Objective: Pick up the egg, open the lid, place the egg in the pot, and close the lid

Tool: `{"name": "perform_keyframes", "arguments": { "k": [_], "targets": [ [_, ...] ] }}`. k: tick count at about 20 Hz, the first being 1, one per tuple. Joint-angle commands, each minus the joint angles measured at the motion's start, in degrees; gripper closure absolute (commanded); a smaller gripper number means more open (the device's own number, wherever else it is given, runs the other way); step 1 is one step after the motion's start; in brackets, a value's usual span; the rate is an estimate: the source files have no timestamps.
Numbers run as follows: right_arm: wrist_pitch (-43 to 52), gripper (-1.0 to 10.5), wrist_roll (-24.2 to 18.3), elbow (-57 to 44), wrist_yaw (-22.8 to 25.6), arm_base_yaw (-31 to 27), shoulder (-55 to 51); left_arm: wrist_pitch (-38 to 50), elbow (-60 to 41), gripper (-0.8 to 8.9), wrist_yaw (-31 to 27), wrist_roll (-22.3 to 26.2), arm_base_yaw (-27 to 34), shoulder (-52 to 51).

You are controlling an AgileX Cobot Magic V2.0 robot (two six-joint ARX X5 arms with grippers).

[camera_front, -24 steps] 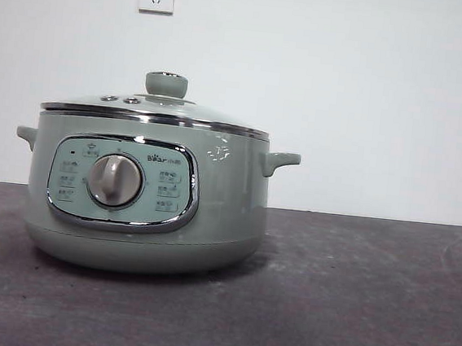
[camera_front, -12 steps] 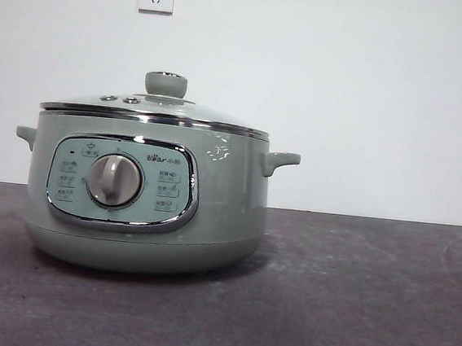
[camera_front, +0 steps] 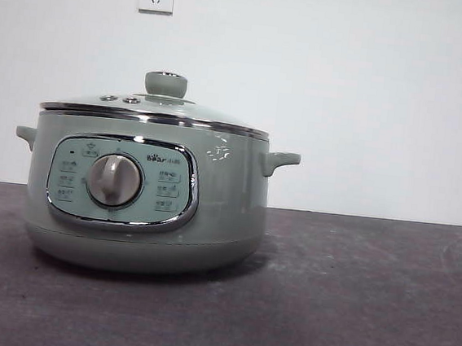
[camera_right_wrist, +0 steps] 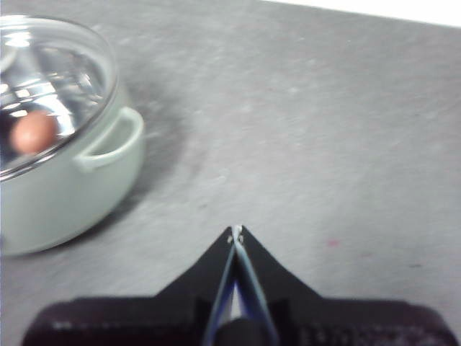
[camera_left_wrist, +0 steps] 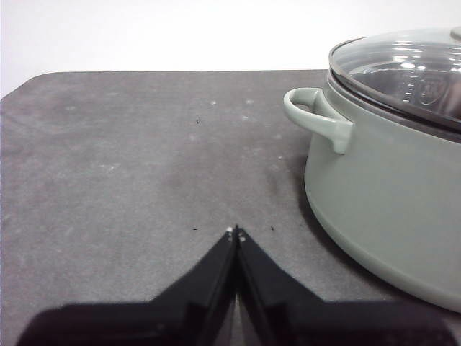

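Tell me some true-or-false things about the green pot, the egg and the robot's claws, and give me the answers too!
1. The lid sits closed on the pot. True.
2. The egg lies on the table beside the pot. False: it shows through the glass lid, inside the pot.
3. The left gripper is shut and empty. True.
4. The right gripper holds the lid's knob. False: it is shut, empty, away from the pot.
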Motion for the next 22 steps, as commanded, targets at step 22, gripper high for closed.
{"name": "perform_keyframes", "arguments": {
  "k": [22],
  "targets": [
    [21.16, 9.5, -3.3, -39.15, -18.6, -20.98, -38.56, 0.22, -0.9, 8.17, -0.07, -0.28, 0.11, -0.09]
  ]
}}
